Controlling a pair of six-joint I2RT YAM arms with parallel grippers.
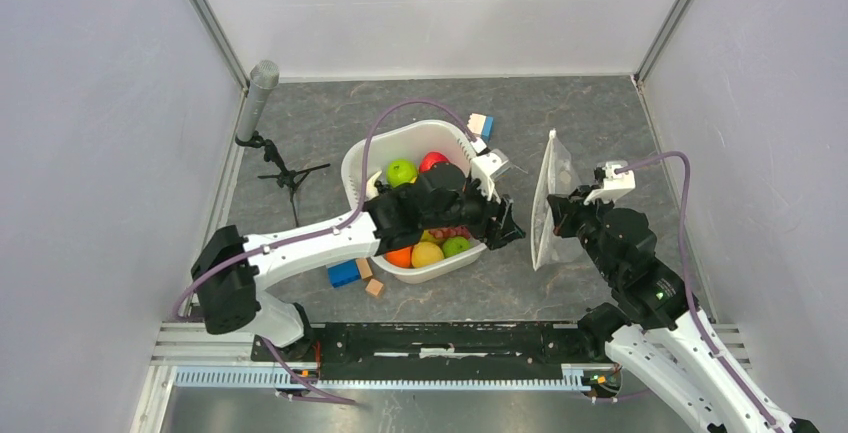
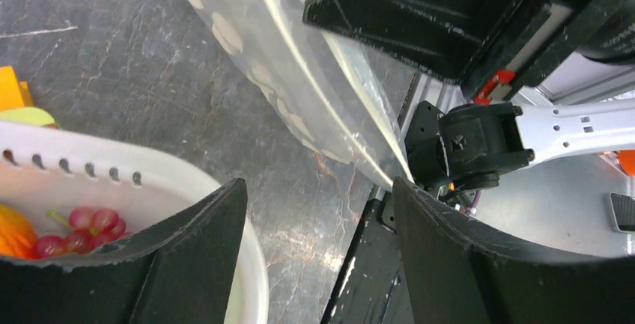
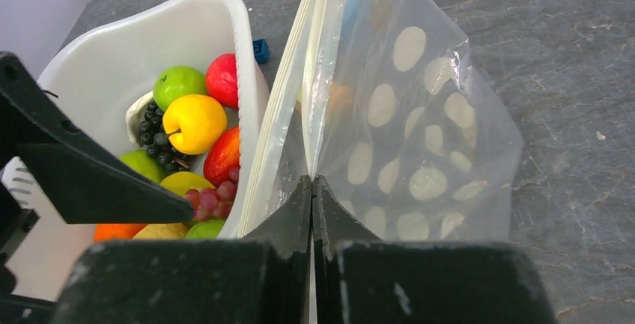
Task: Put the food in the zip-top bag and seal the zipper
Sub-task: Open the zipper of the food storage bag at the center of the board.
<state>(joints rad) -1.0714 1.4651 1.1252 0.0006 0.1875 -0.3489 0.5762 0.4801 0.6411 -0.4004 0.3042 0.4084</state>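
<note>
left end effector [image 2: 318, 257]: fingers apart, nothing clamped, between tub [image 3: 112, 62] and bag [image 3: 404, 114] | right end effector [image 3: 312, 189]: clamped on bag edge, bag held up | fruits [image 3: 193, 122]: in tub

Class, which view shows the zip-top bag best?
Right wrist: the zip-top bag looms large, dots and white strip clear, pinched by the right gripper, jaws shut. Top external shows a small upright sheet; left wrist only a slanted part.

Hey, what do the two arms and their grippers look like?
The left arm and right arm have white links and black joints. Each carries a looping lilac cable. The left gripper and right gripper have black wedge-shaped fingers.
</note>
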